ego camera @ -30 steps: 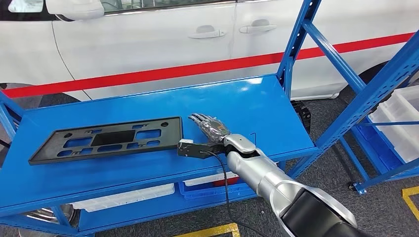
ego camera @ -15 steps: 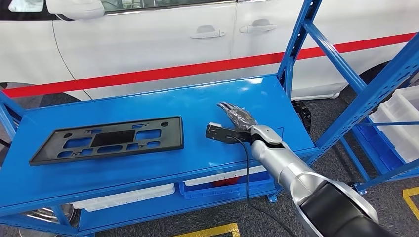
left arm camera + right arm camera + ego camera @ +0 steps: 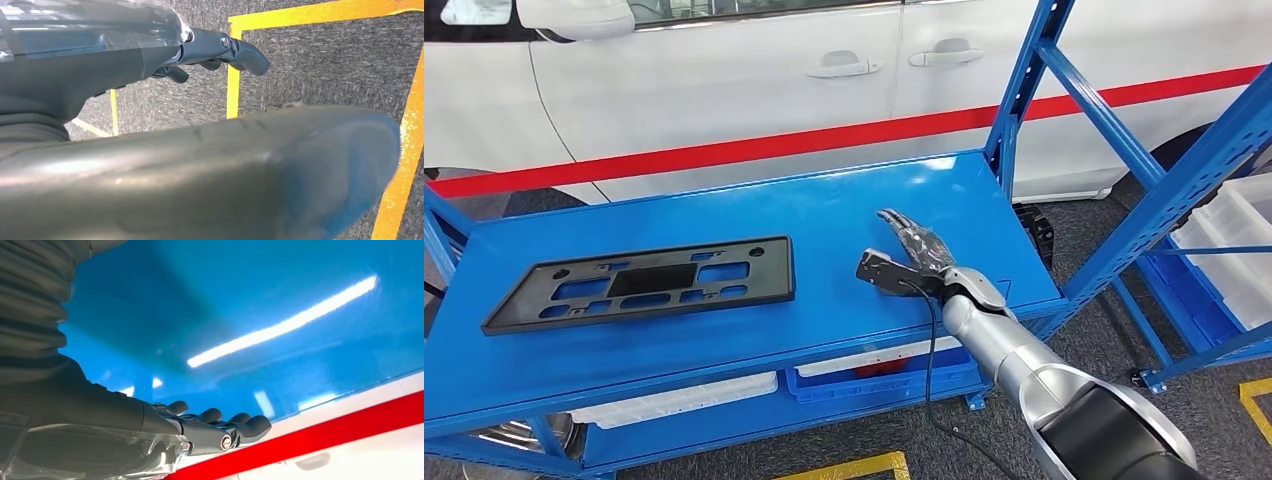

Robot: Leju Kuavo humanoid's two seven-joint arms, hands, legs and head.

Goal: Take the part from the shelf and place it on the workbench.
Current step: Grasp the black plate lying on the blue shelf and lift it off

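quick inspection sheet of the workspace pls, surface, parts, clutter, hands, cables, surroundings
surface: blue workbench top, glossy, bare apart from the part.
job's things: black plastic part lies flat on the bench's left half, untouched.
clutter: nothing seen on top; bins on the lower shelf.
hands: right robot hand over the bench, fingers apart, holding nothing; left robot hand hangs above the floor, holding nothing.
cables: black cable runs down from the right wrist.
surroundings: white car with a red stripe behind; blue shelving at right.

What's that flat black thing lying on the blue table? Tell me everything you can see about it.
The black part is a long, flat rectangular frame, matte and plastic-looking, with rounded corners, several rectangular cut-outs and small holes. It lies flat on the left half of the blue workbench, slightly skewed to the front edge. Nothing touches it; the robot's right hand hovers well off to its right.
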